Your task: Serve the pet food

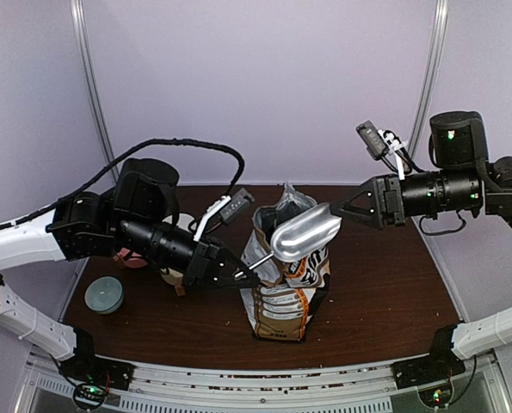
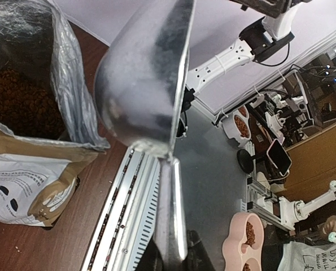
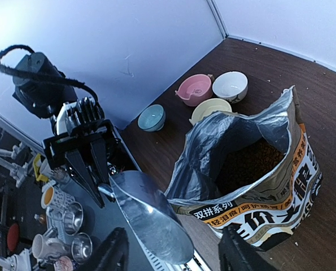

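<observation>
The pet food [image 3: 252, 164] is a loose mass of small dry kibble, lying deep inside the open paper bag [image 1: 286, 297]. I judge it light, hard and free-flowing, so fingers cannot pinch it; the metal scoop [image 1: 305, 231] must carry it. The left gripper [image 1: 238, 278] is clamped on the scoop's handle, the scoop raised beside the bag's mouth. The right gripper [image 1: 340, 209] is spread and empty.

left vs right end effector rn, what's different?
Grip: the left end effector is shut on the handle of the silver metal scoop; the right end effector stands open and holds nothing.
Side: the left end effector comes in from the left of the brown-and-white paper bag; the right end effector comes from the right, tips near the scoop's bowl end.
Shared: both point inward at the scoop over the open bag.
</observation>
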Robot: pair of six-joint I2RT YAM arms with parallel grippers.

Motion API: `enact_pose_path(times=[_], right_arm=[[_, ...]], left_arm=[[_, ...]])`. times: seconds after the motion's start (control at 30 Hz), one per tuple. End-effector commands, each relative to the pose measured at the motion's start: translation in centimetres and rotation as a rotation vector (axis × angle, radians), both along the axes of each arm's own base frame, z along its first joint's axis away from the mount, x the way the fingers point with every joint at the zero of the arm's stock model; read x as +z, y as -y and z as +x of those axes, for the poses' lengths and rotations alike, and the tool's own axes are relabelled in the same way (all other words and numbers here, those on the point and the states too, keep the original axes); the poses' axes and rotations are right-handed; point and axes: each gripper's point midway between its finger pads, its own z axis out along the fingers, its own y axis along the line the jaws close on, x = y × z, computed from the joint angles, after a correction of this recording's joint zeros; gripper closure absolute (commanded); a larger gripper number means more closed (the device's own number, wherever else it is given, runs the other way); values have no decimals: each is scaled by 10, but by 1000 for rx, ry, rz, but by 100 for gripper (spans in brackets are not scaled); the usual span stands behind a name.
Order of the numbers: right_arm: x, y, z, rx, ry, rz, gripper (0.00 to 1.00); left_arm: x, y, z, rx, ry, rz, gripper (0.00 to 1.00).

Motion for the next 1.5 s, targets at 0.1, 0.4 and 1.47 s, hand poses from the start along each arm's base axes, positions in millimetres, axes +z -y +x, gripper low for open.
enact_pose_path(times=[0.1,0.4,1.47], right_arm=[[-7,-10,-8,78,-21,3,57],[-12,-13,-10,103,-27,-16,72],[23,29,9,-199,-6,473,100]], left_arm=[[16,4,-7,-56,28,-76,100],[16,6,-8,-64,24,-76,100],[100,21,51,207,116,-489,3]])
